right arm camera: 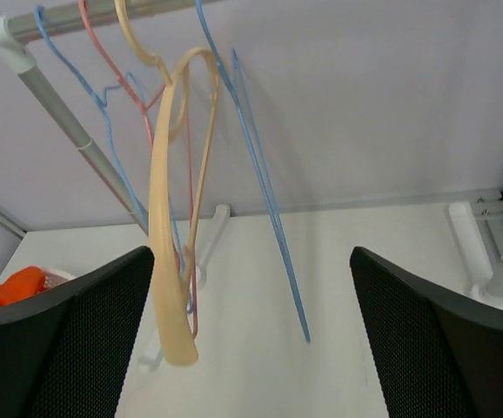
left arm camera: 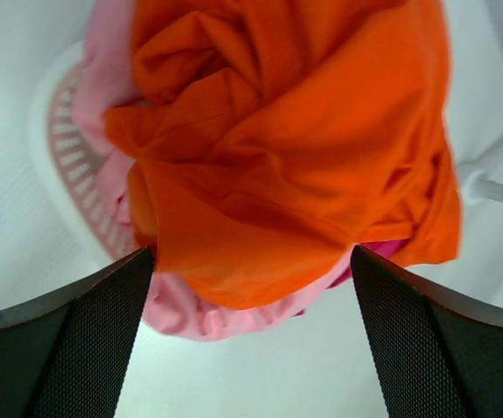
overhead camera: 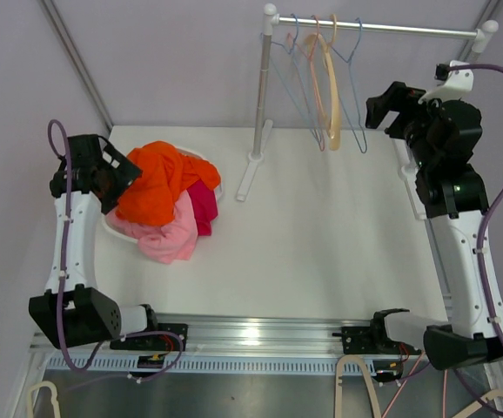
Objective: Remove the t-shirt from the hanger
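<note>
Left jaws: standing spread wide and pinching nothing, with the left gripper [left arm camera: 251, 254] hovering just over the orange t-shirt [left arm camera: 286, 148].
Right jaws: also gaping wide and holding nothing, with the right gripper [right arm camera: 251, 254] pointing toward the rack and touching no hanger.
T-shirt: lying crumpled on top of a pink garment [left arm camera: 191, 313] and a magenta garment [overhead camera: 204, 205], all heaped in the white laundry basket [left arm camera: 41, 117] at the left of the table [overhead camera: 321, 244]. No hanger is showing in its folds.
Hangers: the beige hanger [right arm camera: 169, 261], the blue wire hanger [right arm camera: 264, 200] and the red wire hanger [right arm camera: 143, 113] are all hanging bare from the rail [right arm camera: 77, 17].
Deciding relation: the shirt is sitting directly in front of the left jaws and well apart from the right arm. Bunched as it is, it is showing no clear long axis.
Progress, as a judgement: the shirt appears to be off its hanger already, so little seems to be remaining beyond drawing both arms clear.
</note>
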